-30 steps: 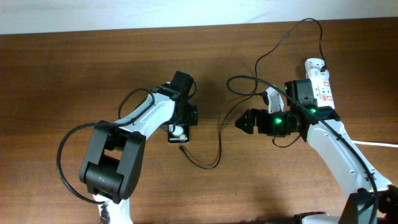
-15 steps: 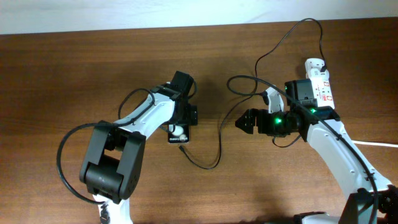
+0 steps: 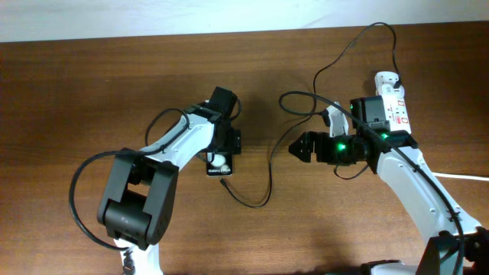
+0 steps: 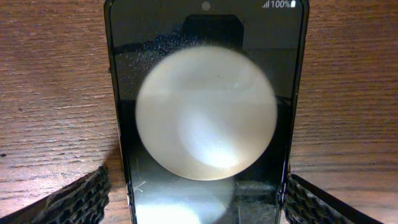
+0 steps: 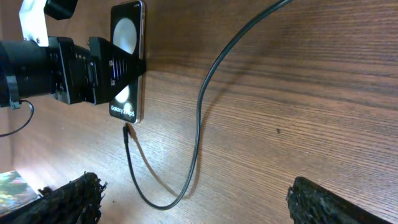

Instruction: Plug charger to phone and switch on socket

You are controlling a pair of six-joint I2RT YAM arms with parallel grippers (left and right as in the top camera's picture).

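Observation:
The phone (image 3: 217, 168) lies flat on the table with two white round spots showing; it fills the left wrist view (image 4: 205, 124). My left gripper (image 3: 222, 151) is open and straddles it, with a gap of wood at one finger. The charger (image 3: 269, 172) is a thin black cable running from its plug (image 3: 397, 78) in the socket (image 3: 396, 103) in a loop across the table. Its connector tip (image 5: 126, 132) lies on the wood just short of the phone's lettered end (image 5: 124, 111). My right gripper (image 3: 296, 149) is wide open and empty above the cable loop (image 5: 202, 106).
The socket's thick white cord (image 3: 466, 177) runs off the right edge. My right arm covers part of the socket. The table's far edge meets a white wall (image 3: 153, 19).

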